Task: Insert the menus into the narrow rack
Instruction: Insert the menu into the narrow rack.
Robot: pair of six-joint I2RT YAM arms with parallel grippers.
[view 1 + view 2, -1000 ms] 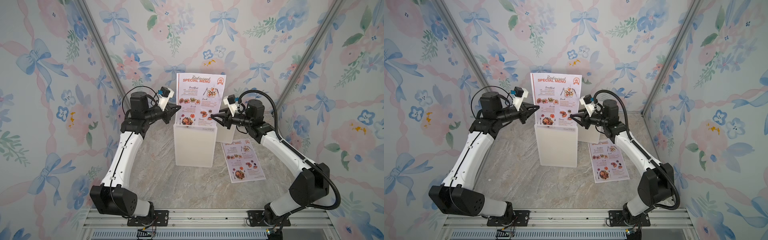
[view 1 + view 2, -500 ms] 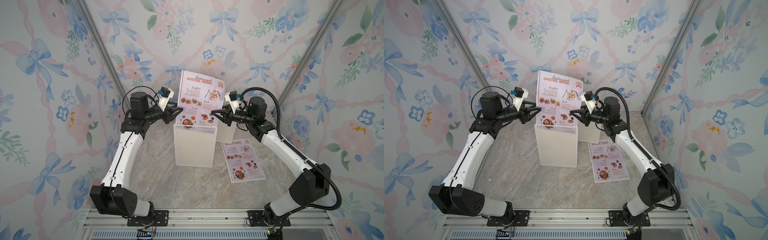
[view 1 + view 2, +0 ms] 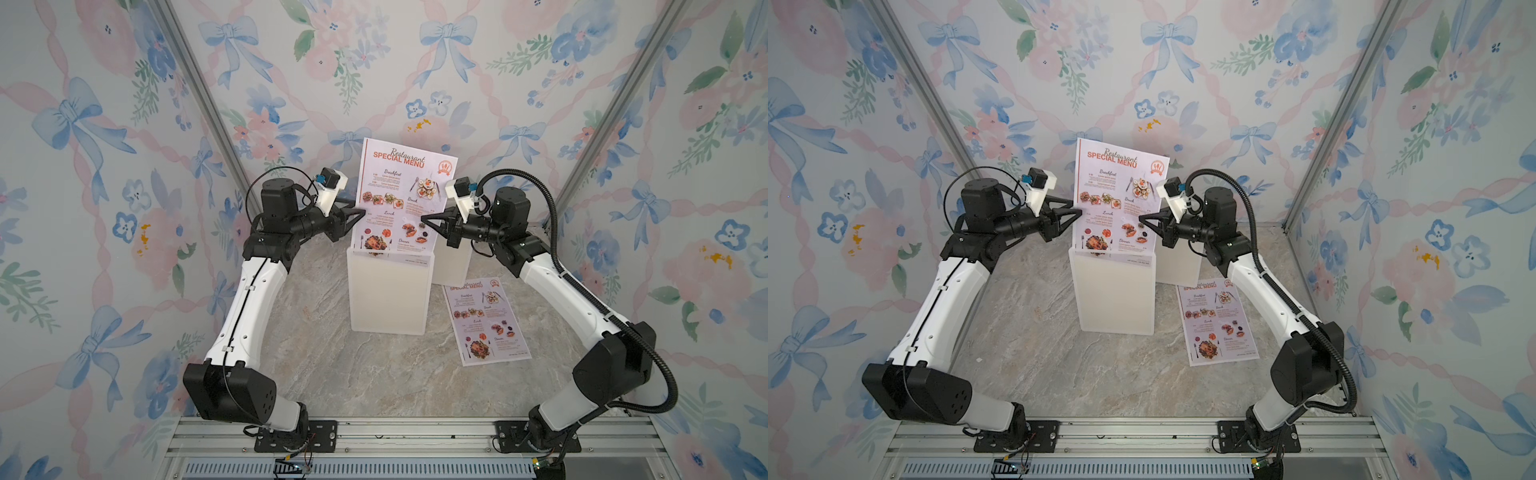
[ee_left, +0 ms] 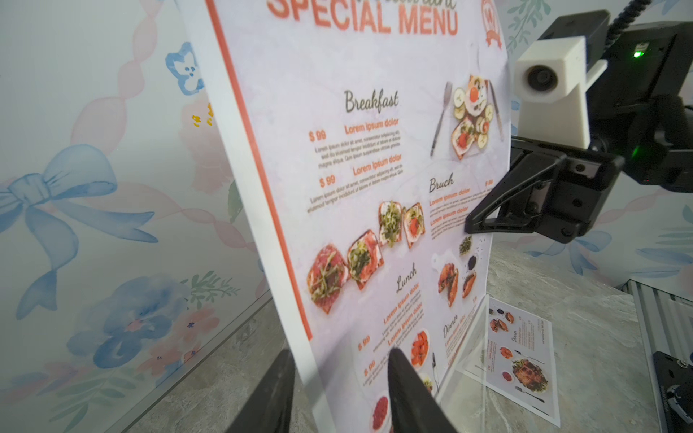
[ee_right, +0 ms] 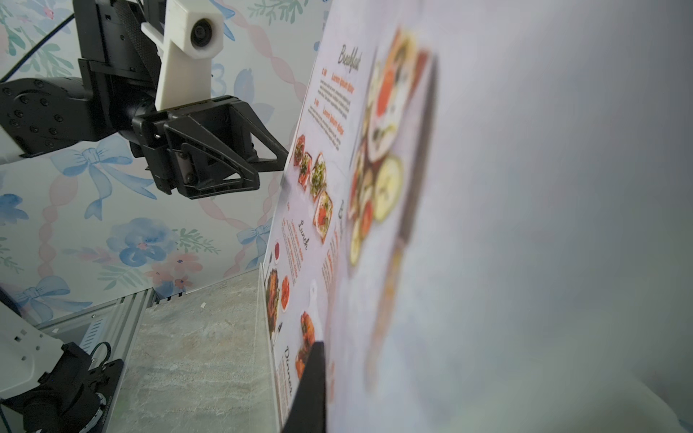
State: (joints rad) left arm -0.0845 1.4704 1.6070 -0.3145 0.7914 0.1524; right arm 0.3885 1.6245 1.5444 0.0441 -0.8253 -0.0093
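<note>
One menu (image 3: 405,199) stands upright and slightly tilted, its bottom edge in the clear narrow rack (image 3: 390,257) on top of a white block. My right gripper (image 3: 424,218) is shut on its right edge; in the right wrist view one finger (image 5: 313,375) presses the printed face and the other is hidden behind the sheet. My left gripper (image 3: 360,212) is open, its fingers (image 4: 401,378) standing either side of the menu's left edge (image 4: 277,285) with a gap. A second menu (image 3: 486,322) lies flat on the table to the right, also in the other top view (image 3: 1217,322).
The rack sits on a tall white block (image 3: 388,297) at the table's middle; a lower white block (image 3: 453,266) stands behind it to the right, under my right wrist. Floral walls close in on three sides. An aluminium rail (image 3: 374,432) runs along the front.
My left gripper has opened and let go of the menu's left edge. My right gripper has closed on the right edge. The menu has tilted to the right.
</note>
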